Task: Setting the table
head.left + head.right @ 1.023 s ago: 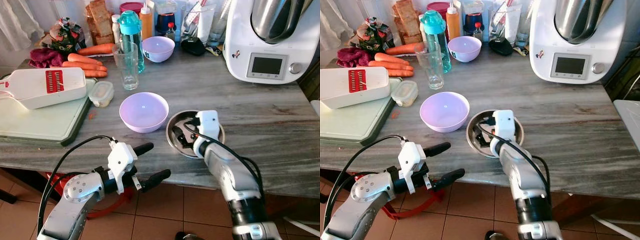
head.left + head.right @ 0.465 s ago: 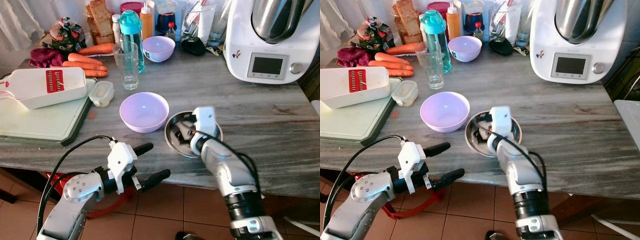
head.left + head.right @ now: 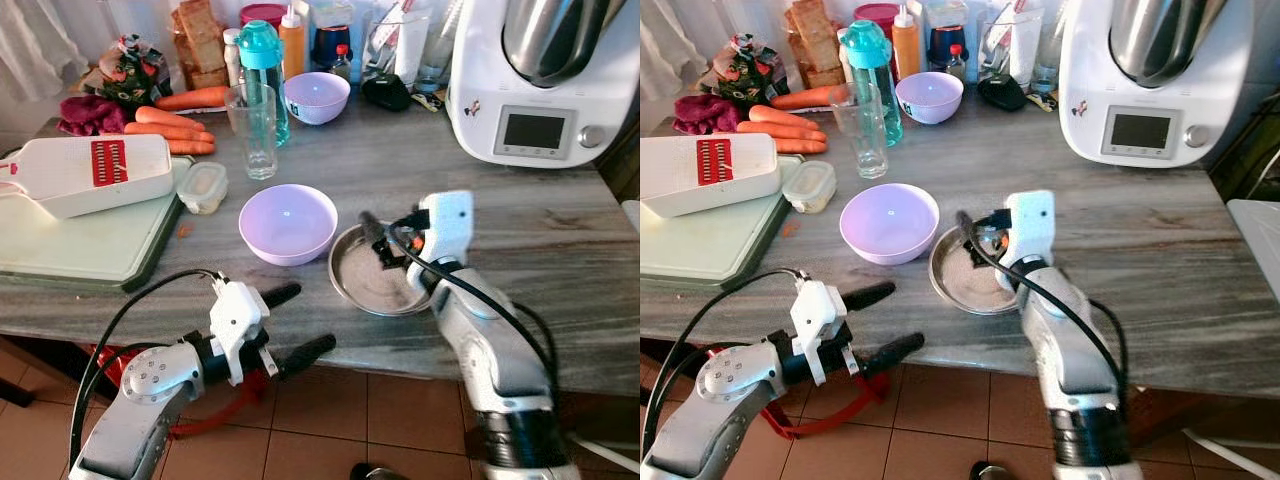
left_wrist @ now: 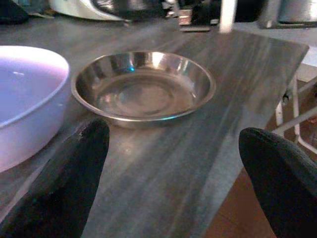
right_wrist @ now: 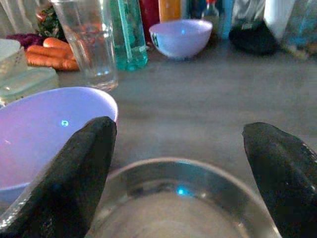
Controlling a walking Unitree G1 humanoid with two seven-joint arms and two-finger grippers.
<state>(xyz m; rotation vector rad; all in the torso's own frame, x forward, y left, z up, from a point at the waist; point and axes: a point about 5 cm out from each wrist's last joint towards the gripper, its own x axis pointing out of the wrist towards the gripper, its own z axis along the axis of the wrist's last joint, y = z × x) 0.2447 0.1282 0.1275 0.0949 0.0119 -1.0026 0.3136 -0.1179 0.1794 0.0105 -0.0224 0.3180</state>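
Note:
A shallow steel bowl (image 3: pixel 372 278) sits empty on the grey counter (image 3: pixel 520 225), close to the front edge. A lilac bowl (image 3: pixel 288 222) stands just left of it, nearly touching. My right gripper (image 3: pixel 384 240) hovers open just above the steel bowl's far rim, holding nothing. In the right wrist view its fingers (image 5: pixel 74 183) spread wide over the steel bowl (image 5: pixel 183 208), with the lilac bowl (image 5: pixel 44 129) beside it. My left gripper (image 3: pixel 314 316) is open in front of the counter's edge, just above table height, and points at the steel bowl (image 4: pixel 143 87).
A drinking glass (image 3: pixel 252 132), a teal bottle (image 3: pixel 262 70) and a second lilac bowl (image 3: pixel 318 97) stand further back. A white slicer (image 3: pixel 85 172) lies on a cutting board (image 3: pixel 80 245) at left, beside a small lidded box (image 3: pixel 203 187) and carrots (image 3: pixel 175 125). A kitchen machine (image 3: pixel 540 85) fills the back right.
My right gripper has lifted out of the steel bowl. The bowl stays on the counter. The left arm has barely moved.

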